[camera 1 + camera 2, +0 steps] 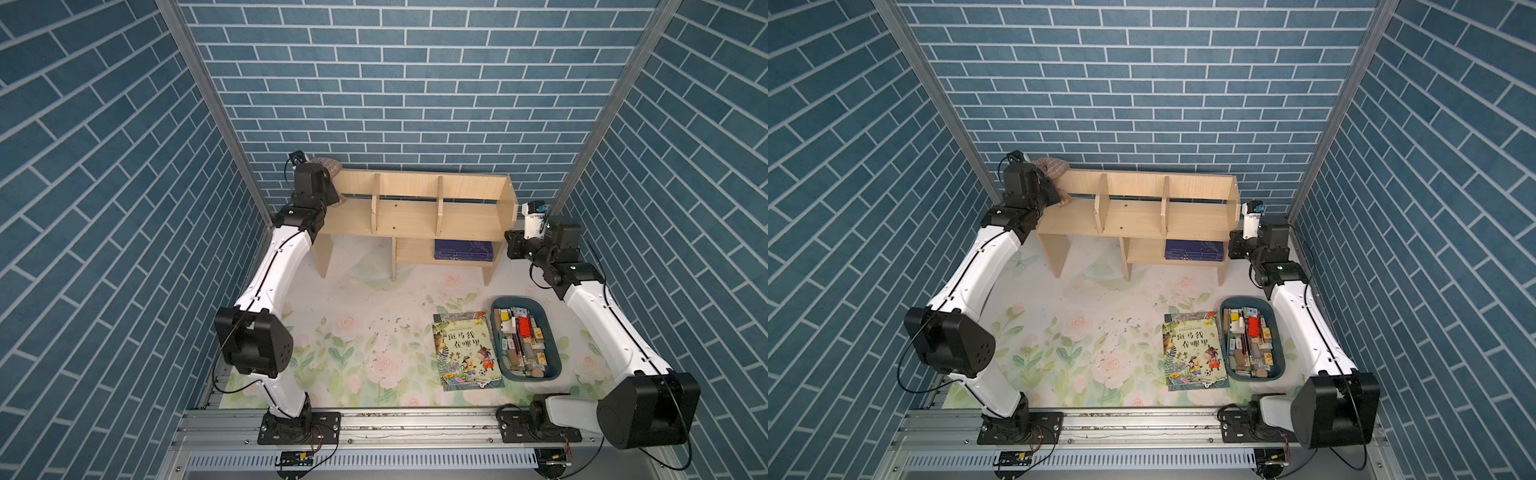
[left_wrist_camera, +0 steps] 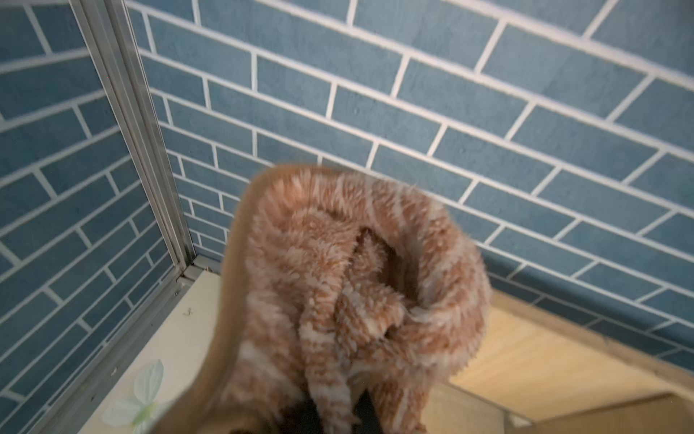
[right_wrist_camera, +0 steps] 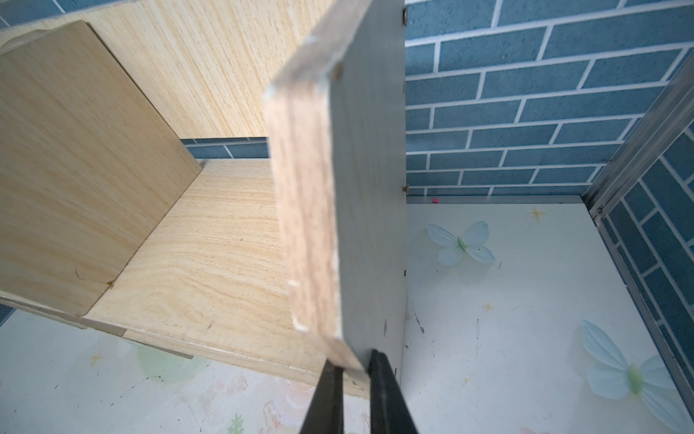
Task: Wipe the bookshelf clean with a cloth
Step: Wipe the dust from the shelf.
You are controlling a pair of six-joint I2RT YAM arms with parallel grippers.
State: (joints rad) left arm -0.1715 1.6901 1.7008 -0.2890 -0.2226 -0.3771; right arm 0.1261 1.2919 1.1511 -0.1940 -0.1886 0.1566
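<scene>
The pale-wood bookshelf (image 1: 407, 216) (image 1: 1133, 218) stands at the back of the table against the brick wall. The tan-and-cream striped cloth (image 1: 330, 166) (image 1: 1054, 166) (image 2: 338, 282) is bunched over the left end of its upper tier. My left gripper (image 2: 336, 411) is shut on the cloth, with its dark fingers mostly buried in the fabric. In both top views its wrist hides the jaws. My right gripper (image 3: 353, 370) (image 1: 510, 237) is shut on the front edge of the bookshelf's right end panel (image 3: 338, 225), one finger on each face.
A dark blue book (image 1: 463, 249) lies on the lower shelf. A colourful picture book (image 1: 465, 351) lies at the front right, beside a blue bin (image 1: 515, 298) of small items. Dark crumbs (image 1: 386, 328) dot the floral mat. Brick walls close in on three sides.
</scene>
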